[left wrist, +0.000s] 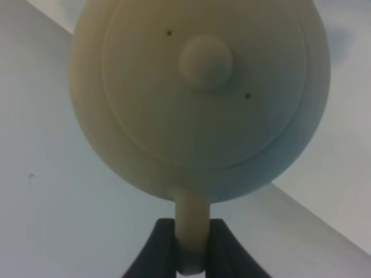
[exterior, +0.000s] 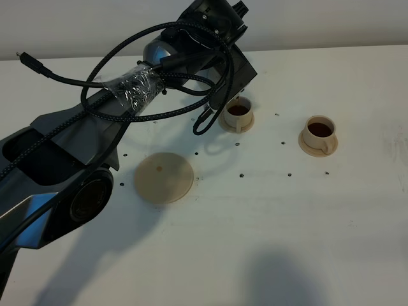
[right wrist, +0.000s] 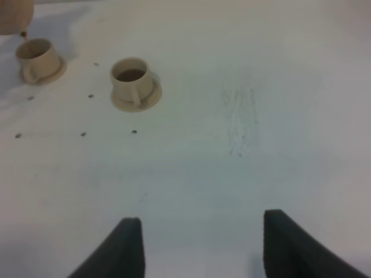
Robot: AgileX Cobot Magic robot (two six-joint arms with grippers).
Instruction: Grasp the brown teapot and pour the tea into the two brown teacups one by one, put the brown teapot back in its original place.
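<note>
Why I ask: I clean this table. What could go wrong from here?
1. The left end effector pinches the brown teapot only by its thin handle; the pot might swivel.
2. A drop hangs from it above the left-hand teacup, which already holds tea like the right-hand teacup; more pouring could overflow or drip on the table.

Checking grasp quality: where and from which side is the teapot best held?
Its loop handle, approached from the handle side: the teapot is round and looks too wide for the jaws, while the thin handle fits between them, as the left gripper shows.
</note>
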